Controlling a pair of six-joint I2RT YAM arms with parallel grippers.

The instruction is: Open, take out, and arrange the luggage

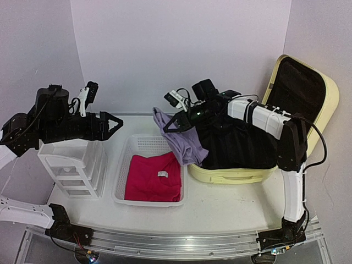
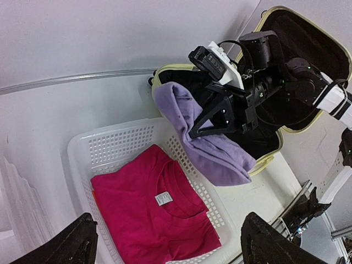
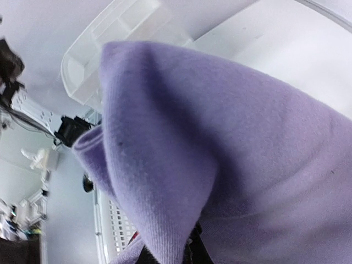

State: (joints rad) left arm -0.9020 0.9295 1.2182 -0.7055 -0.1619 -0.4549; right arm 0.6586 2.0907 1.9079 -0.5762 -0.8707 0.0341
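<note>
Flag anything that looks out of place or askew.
Only the crumpled lilac fabric garment: it hangs bunched from the shut right gripper, over the edge between the pale yellow hard-shell suitcase and the white mesh plastic basket, settled in neither. The folded pink shirt lies flat in the basket.

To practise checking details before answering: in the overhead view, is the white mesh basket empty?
No, a folded magenta shirt lies inside the white mesh basket, covering most of its floor.
</note>
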